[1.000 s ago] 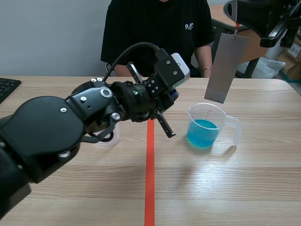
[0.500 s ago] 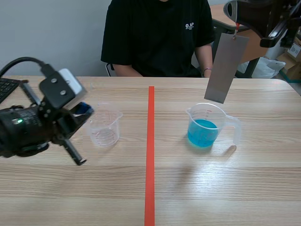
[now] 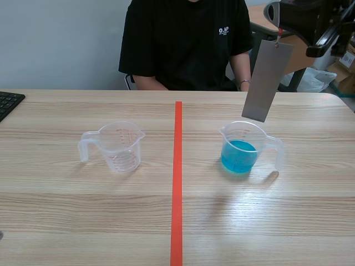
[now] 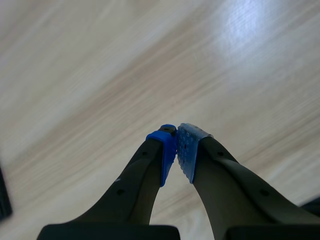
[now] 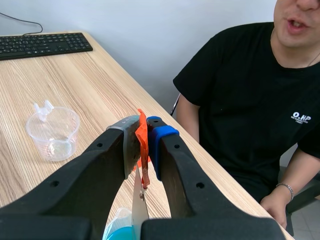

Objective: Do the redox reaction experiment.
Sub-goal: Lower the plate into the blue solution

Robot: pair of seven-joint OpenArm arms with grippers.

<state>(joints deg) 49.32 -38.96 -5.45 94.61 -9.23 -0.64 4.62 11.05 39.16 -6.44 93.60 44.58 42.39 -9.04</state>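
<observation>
Right tool (image 5: 142, 134) is clenched on the orange tab (image 5: 143, 150) at the top of the metal strip (image 3: 266, 80), which hangs free in the air over the far rim of the blue-liquid cup (image 3: 241, 149). Its lower edge looks clear of the liquid. Left tool (image 4: 177, 145) is clenched on nothing, its pads pressed together above bare table (image 3: 83, 221).

By my judgement the setup is finished and the reaction itself is not begun: the strip is lifted and lined up, but it has yet to be lowered into the blue solution. The empty cup (image 3: 119, 147) stands untouched across the red line, well apart from the other.

Count: two clear handled cups, one filled and one empty; one metal strip; two tools; one keyboard (image 3: 8, 102); one person seated across the table.
</observation>
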